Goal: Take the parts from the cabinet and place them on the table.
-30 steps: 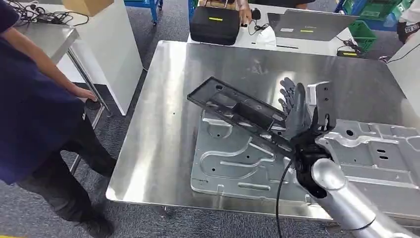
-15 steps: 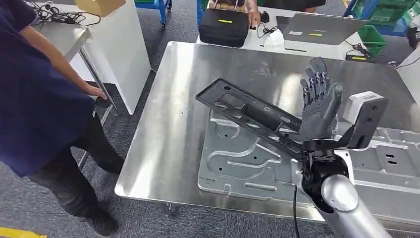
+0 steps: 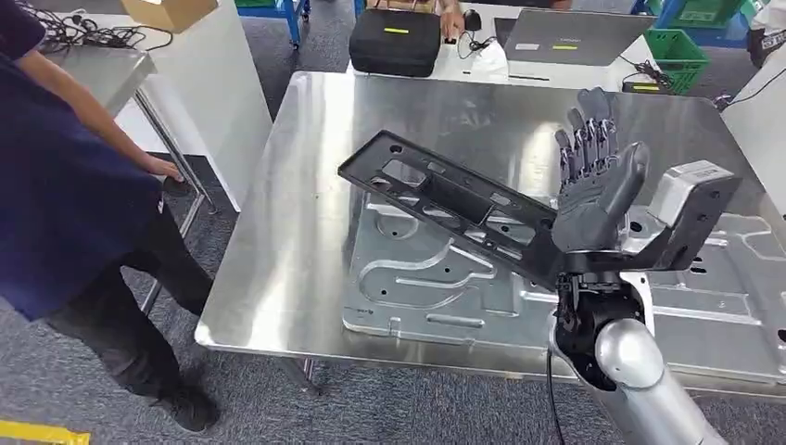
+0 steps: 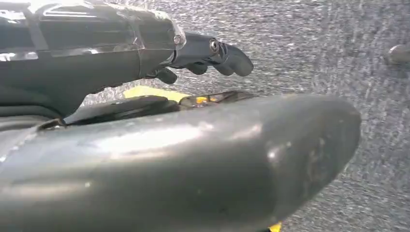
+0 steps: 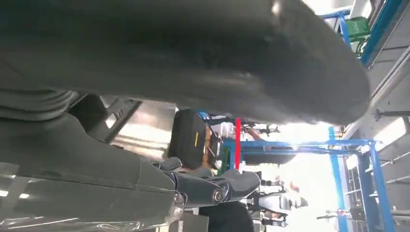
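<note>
A long black plastic frame part (image 3: 445, 199) lies slanted across a large stamped metal panel (image 3: 436, 287) on the steel table (image 3: 306, 185). Its near end meets the heel of my right hand (image 3: 593, 185). That hand stands upright, fingers straight and spread, thumb apart, gripping nothing. In the right wrist view a piece of the black part (image 5: 113, 113) shows in the gap between the thumb and the fingers (image 5: 212, 188). My left hand (image 4: 208, 53) hangs over grey carpet, loosely extended and holding nothing.
A person in dark blue (image 3: 65, 213) stands at the table's left side, one hand on a small dark object beside a white side table (image 3: 209, 102). Beyond the far edge sit a black bag (image 3: 394, 42), a laptop (image 3: 561, 35) and a green crate (image 3: 681, 51).
The camera has shifted. My right hand has risen and its fingers have straightened and spread further. The black part keeps its place across the metal panel.
</note>
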`<move>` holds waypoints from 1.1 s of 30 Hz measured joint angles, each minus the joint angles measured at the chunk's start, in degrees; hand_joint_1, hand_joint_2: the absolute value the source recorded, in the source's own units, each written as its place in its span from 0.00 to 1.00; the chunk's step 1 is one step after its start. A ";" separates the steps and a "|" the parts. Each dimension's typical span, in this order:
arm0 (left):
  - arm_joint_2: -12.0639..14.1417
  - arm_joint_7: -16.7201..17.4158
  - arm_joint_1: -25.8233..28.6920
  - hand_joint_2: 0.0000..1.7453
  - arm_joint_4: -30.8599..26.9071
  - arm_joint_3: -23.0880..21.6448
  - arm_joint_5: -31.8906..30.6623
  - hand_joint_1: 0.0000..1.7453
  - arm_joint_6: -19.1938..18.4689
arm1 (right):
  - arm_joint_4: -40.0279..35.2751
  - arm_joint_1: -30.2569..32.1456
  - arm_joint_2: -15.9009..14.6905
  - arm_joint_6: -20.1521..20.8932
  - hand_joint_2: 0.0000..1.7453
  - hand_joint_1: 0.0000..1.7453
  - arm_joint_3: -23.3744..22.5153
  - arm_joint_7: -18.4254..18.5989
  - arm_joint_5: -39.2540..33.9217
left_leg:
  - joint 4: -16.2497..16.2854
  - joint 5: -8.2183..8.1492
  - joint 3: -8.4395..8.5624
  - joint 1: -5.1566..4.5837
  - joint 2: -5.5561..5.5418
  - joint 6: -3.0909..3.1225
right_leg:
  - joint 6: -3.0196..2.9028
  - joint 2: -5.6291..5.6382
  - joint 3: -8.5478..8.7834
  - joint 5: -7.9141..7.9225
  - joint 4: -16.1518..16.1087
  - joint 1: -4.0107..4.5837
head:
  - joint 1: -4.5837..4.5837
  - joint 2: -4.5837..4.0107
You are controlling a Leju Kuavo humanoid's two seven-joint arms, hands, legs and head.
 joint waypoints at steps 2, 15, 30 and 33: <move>0.02 0.00 -0.16 0.00 0.00 0.02 0.04 0.00 0.00 | -0.35 0.01 0.15 0.00 0.00 0.00 -0.42 -0.22 0.00 | -7.49 -0.86 4.84 -0.16 0.09 0.36 | 0.56 0.00 -0.89 0.22 0.84 0.34 | -0.22 0.00; 0.11 0.11 -0.07 0.00 0.02 0.02 0.48 0.00 -0.02 | -0.59 1.64 0.74 0.00 0.00 0.00 -1.60 -1.01 1.84 | -7.34 5.62 -2.87 -1.60 -0.32 4.20 | 1.00 0.68 1.09 -5.76 10.44 0.74 | 2.45 0.00; 0.04 0.11 -0.08 0.00 0.02 0.02 0.66 0.00 -0.20 | -1.25 2.25 1.03 0.00 0.00 0.00 -2.27 -0.90 3.00 | 5.62 1.84 -3.42 0.12 -0.12 -0.08 | -0.96 -0.05 -0.38 1.38 -1.13 1.07 | 0.22 0.00; 0.09 0.00 -0.28 0.00 -0.02 0.02 0.64 0.00 -0.24 | -1.44 2.50 1.07 0.00 0.00 0.00 -2.63 -0.77 3.32 | -7.71 -1.62 6.27 0.17 -0.31 0.16 | -0.03 -0.03 -2.44 1.91 1.13 1.11 | 0.04 0.00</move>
